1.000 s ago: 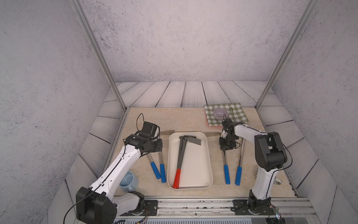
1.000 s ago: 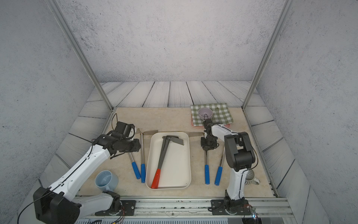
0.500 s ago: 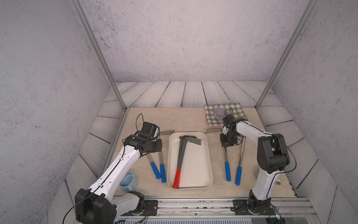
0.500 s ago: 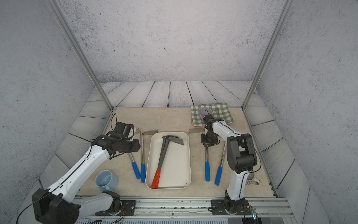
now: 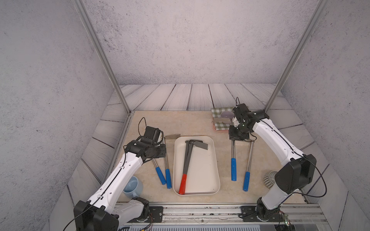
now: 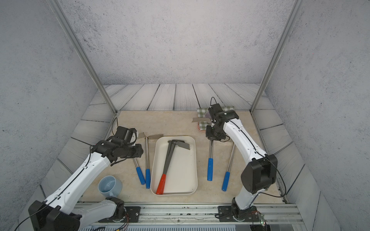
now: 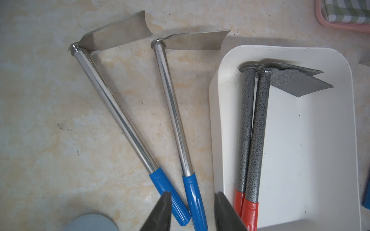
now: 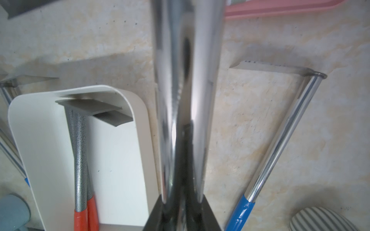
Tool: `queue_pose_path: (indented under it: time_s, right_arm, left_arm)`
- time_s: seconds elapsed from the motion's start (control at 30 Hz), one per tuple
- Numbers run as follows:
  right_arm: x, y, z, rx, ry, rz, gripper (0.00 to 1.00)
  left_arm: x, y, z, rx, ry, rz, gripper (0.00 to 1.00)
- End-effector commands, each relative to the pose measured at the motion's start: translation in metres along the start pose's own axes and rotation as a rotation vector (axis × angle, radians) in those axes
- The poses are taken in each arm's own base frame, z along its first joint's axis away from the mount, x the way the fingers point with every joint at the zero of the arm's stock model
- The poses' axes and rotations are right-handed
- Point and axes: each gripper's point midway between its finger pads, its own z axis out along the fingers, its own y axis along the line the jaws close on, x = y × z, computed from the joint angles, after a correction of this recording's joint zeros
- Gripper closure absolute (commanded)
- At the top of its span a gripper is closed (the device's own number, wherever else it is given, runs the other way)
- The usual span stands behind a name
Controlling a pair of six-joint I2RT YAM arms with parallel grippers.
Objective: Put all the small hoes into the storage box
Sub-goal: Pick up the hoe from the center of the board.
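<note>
The storage box [image 5: 202,170] [image 6: 182,172] lies mid-table and holds two grey hoes with red grips [image 5: 187,158] [image 7: 252,130]. My right gripper [image 5: 237,138] [image 6: 213,138] [image 8: 182,210] is shut on the chrome shaft of a small hoe with a blue handle [image 5: 232,150] [image 6: 210,152] [image 8: 186,80], just right of the box. Its blade [image 5: 219,120] hangs over the checked cloth. My left gripper [image 5: 163,152] [image 6: 141,152] [image 7: 193,193] is open, empty, above the blue handles of two more chrome hoes [image 7: 112,104] [image 7: 174,112] left of the box.
Another blue-handled hoe [image 5: 249,158] [image 8: 284,128] lies right of the held one. A pink tray with green checked cloth [image 5: 222,125] and a purple cup [image 5: 226,115] sit at the back right. A blue mug [image 5: 132,185] stands front left, a striped object [image 5: 269,179] front right.
My right gripper has closed tighter on the hoe's shaft and drawn it up and toward the back, so the blade now hangs over the checked cloth. The left arm has not moved.
</note>
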Motion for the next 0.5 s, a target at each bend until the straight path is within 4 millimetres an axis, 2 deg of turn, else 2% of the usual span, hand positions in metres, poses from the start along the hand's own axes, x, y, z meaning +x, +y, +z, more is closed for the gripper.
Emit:
queue_pose_path:
  time_s: [0.0,0.1,0.2,0.47]
  right_arm:
    - [0.016,0.022,-0.013,0.046,0.004,0.039,1.0]
    - [0.022,0.042,-0.013,0.082,-0.019,0.065,1.0]
    - [0.029,0.054,-0.007,0.133,-0.035,0.104,1.0]
    - [0.049,0.08,0.036,0.193,0.048,0.141,1.0]
  left_arm:
    - [-0.004,0.004,-0.013,-0.011,-0.026,-0.016,0.61]
    - [-0.004,0.004,-0.017,-0.009,-0.032,-0.016,0.61]
    - [-0.002,0.004,-0.02,-0.009,-0.034,-0.016,0.61]
    - [0.003,0.006,-0.021,-0.006,-0.038,-0.013,0.6]
